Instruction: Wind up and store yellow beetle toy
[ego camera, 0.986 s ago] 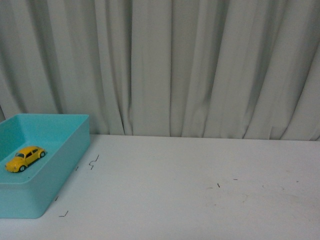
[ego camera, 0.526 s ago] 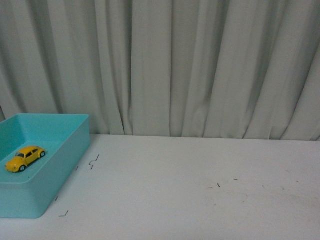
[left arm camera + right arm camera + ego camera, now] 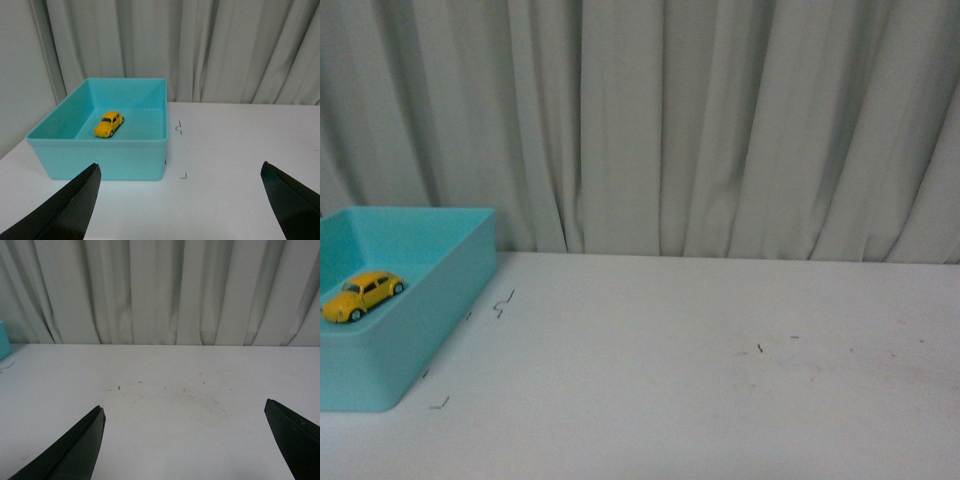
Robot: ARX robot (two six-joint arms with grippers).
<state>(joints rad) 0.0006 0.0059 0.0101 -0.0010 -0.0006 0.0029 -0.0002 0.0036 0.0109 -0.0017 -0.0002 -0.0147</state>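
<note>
- Both claws are gaping wide and holding nothing: left claw (image 3: 180, 200), right claw (image 3: 185, 440).
- Beetle (image 3: 109, 123) is sitting inside the bin (image 3: 150, 162), ahead of the left claw and well apart from it.
- Storing is looking done.
- Nothing more seems called for beyond keeping both claws clear over the desk (image 3: 720, 400).

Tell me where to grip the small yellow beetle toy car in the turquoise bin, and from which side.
Grip the small yellow beetle toy car across its flat sides, just below the rounded roof, coming straight down from above. The turquoise plastic bin walls it in, so a sideways approach looks blocked. It stands upright on its wheels; turn the left gripper fingers to straddle its width.
</note>
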